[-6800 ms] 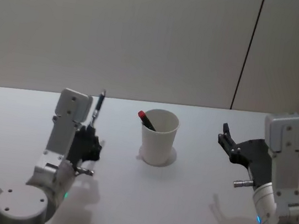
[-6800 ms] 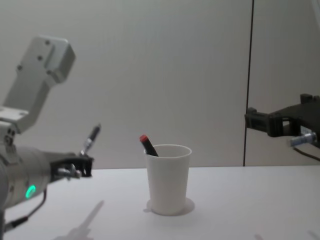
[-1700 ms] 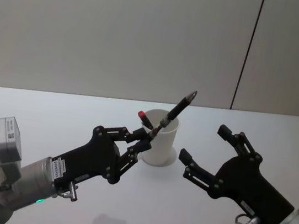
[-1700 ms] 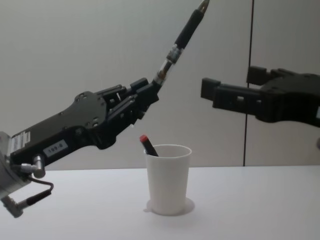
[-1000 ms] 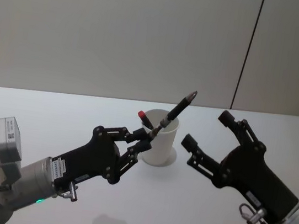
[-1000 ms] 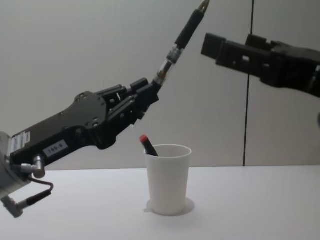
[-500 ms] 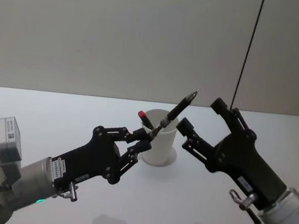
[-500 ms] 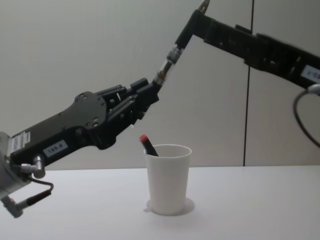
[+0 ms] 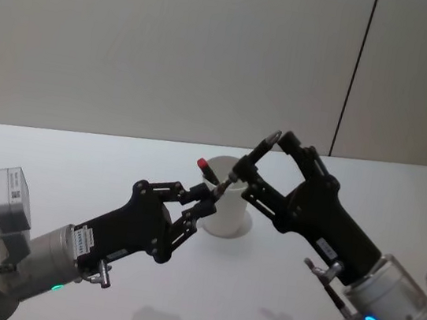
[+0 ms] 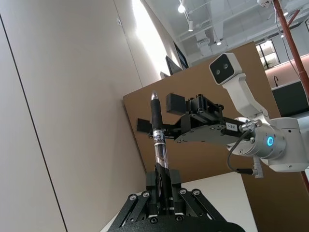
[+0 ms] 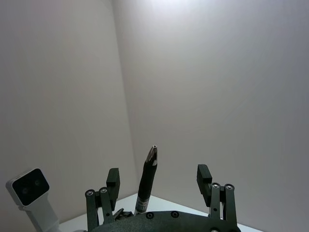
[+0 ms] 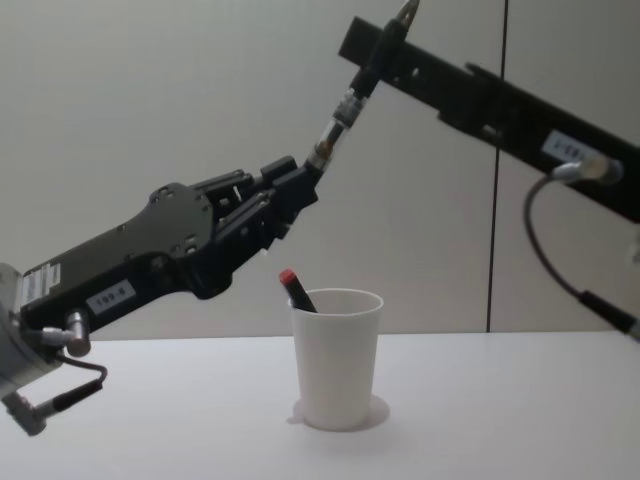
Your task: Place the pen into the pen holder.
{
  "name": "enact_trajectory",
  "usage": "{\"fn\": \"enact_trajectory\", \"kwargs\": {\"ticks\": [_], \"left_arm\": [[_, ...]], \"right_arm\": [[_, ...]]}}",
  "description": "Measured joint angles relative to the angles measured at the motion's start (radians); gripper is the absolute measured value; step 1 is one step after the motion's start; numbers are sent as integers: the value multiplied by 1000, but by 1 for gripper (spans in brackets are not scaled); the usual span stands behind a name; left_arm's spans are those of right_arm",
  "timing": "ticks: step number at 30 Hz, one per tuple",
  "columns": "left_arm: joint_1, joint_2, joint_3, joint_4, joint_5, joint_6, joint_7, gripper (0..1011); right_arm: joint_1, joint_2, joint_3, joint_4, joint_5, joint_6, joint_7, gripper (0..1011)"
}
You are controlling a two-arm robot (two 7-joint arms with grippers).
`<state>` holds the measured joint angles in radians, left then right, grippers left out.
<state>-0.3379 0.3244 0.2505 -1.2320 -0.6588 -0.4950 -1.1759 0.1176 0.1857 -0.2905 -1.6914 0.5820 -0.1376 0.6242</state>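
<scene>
The left pincer (image 9: 203, 204) is shut tight on the bottom end of a long dark pen with a clear middle part and a silver tip (image 12: 352, 92). The pen sticks up from the pincer on a slant, high in the air. In the chest view it is above the white paper cup pen holder (image 12: 336, 358) and leans toward the right. The pen is not inside the cup.

The right pincer (image 9: 265, 161) reaches in from the right side. Its black fingers (image 11: 203, 178) are spread wide, one on each side of the top part of the pen. In the right wrist view the pen (image 11: 146, 182) stands between the fingers with a gap on both sides, so they are not touching it. In the left wrist view the right pincer (image 10: 166, 112) sits just behind the pen's black grip (image 10: 155, 113).

The cup stands upright on the white worktop (image 12: 480, 410), below both pincers. Another pen with a red end (image 12: 295, 288) leans inside the cup, poking out over its rim on the left side.
</scene>
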Motion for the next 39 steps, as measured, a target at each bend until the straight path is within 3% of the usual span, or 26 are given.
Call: {"fn": "enact_trajectory", "kwargs": {"ticks": [10, 13, 20, 23, 31, 39], "left_arm": [[0, 0, 0, 0, 0, 0, 0, 177], [0, 0, 0, 0, 0, 0, 0, 177], [0, 0, 0, 0, 0, 0, 0, 177], [0, 0, 0, 0, 0, 0, 0, 177], [0, 0, 0, 0, 0, 0, 0, 177], [0, 0, 0, 0, 0, 0, 0, 177]], "right_arm": [[37, -33, -21, 62, 13, 24, 22, 998], [43, -38, -25, 74, 15, 29, 29, 945], [52, -47, -36, 91, 19, 39, 41, 738], [53, -48, -40, 94, 20, 42, 44, 708], [54, -47, -46, 95, 19, 47, 46, 394], [54, -44, -52, 90, 13, 48, 46, 164]]}}
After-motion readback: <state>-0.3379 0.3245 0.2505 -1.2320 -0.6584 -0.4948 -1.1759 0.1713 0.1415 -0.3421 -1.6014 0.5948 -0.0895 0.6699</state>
